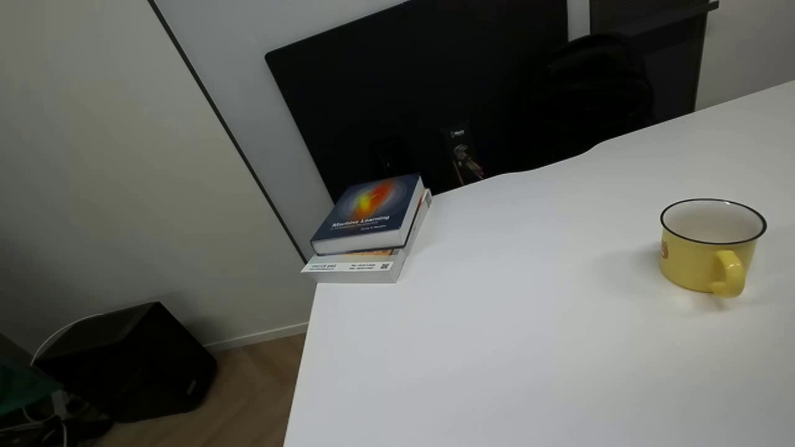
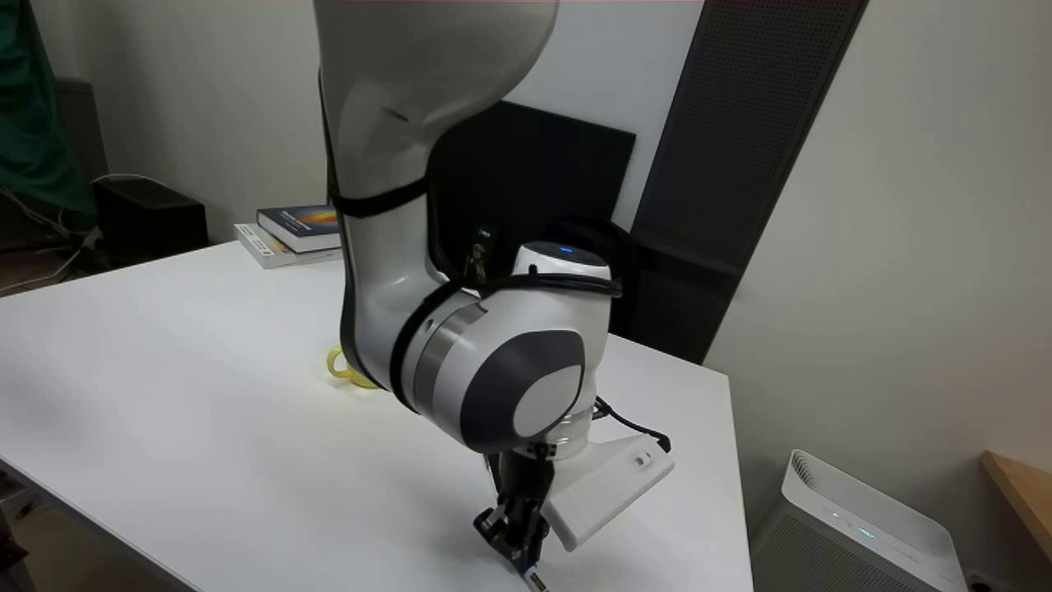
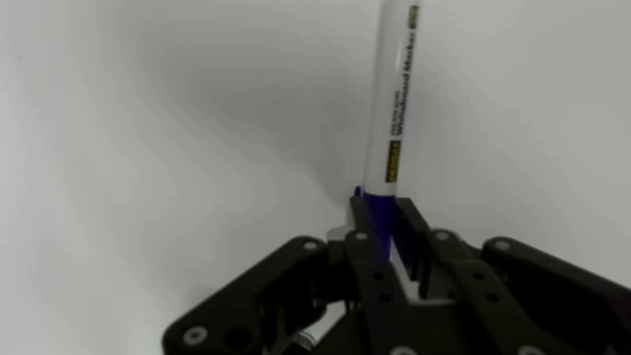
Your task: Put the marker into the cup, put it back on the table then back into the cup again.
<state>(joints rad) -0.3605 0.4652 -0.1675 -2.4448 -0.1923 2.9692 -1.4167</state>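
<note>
The marker, white with printed lettering and a blue-purple cap, lies between the fingertips of my gripper in the wrist view. Both fingers press against its cap, and the body points away toward the top of that picture. In an exterior view the gripper reaches low over the white table, with a bit of the marker at its tip near the bottom edge. The yellow cup with a dark rim stands upright on the table, handle outward. My arm hides most of the cup in an exterior view.
Two stacked books lie at a table corner. A large black panel stands behind the table's far edge. Beyond the table, a white box-shaped appliance stands beside the wall, and a black box rests on the floor.
</note>
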